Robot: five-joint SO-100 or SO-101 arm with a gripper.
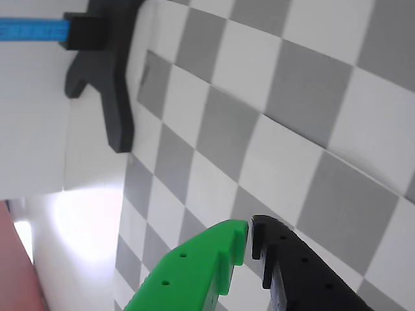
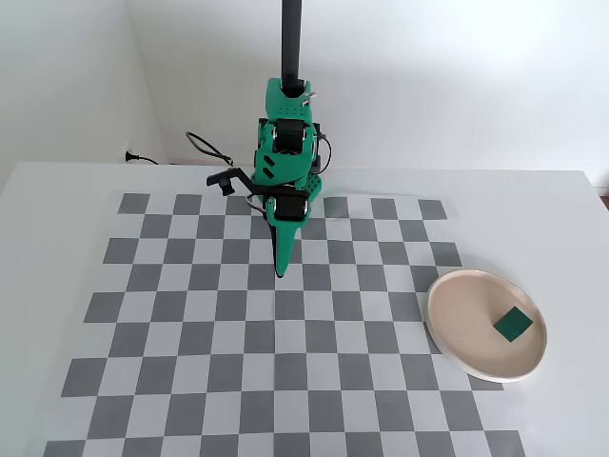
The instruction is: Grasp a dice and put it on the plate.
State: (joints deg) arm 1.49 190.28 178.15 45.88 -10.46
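1. Gripper jaws stand nearly together in the wrist view, a green finger on the left and a black finger on the right, with only a thin slit between the tips and nothing held.
2. Seen from the fixed view, the gripper points down at the checkered mat, its tip just above a square in the upper middle of the board, and it looks closed and empty.
3. Above it, the green arm rises folded on itself in front of a black post by the white wall.
4. Well apart from the gripper, the plate sits at the right edge of the mat in the fixed view, partly on the bare white table.
5. On the plate lies the dice, flat on the right half of the dish, a dark green square turned corner-on.
6. Checker squares, a black bracket and a blue strip show in the wrist view beyond the fingers.
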